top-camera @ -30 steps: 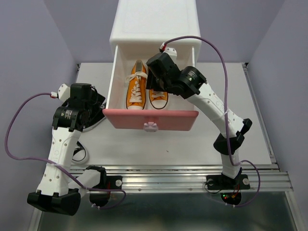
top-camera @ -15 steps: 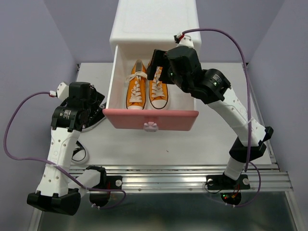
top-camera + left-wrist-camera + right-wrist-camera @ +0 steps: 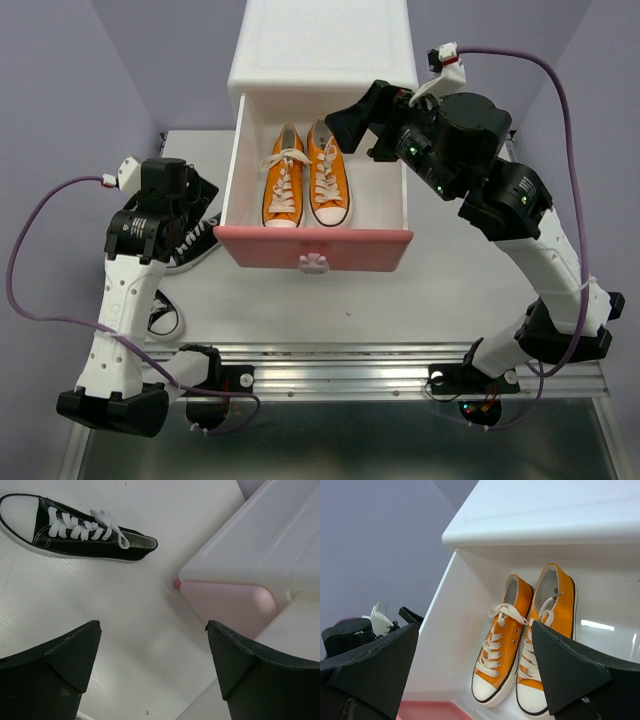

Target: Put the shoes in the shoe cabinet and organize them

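The white shoe cabinet (image 3: pixel 320 50) stands at the back with its upper drawer pulled out behind a pink front (image 3: pixel 312 248). Two orange shoes (image 3: pixel 284 185) (image 3: pixel 328 175) lie side by side in the drawer, toes toward me. My right gripper (image 3: pixel 365 125) hangs open and empty above the drawer's back right, looking down on both orange shoes (image 3: pixel 502 635) (image 3: pixel 547 630). One black shoe (image 3: pixel 75 530) lies on the table left of the drawer, partly under my left arm in the top view (image 3: pixel 190 248). A second black shoe (image 3: pixel 165 318) peeks out nearer me. My left gripper (image 3: pixel 152 630) is open above bare table beside the drawer corner (image 3: pixel 230 605).
A metal rail (image 3: pixel 380 365) runs along the table's near edge by the arm bases. Purple walls close in the table on the left, right and back. Purple cables loop from both wrists.
My right gripper has opened, let go of the right orange shoe and risen up and to the right. That shoe now lies beside its mate. The left arm has barely shifted.
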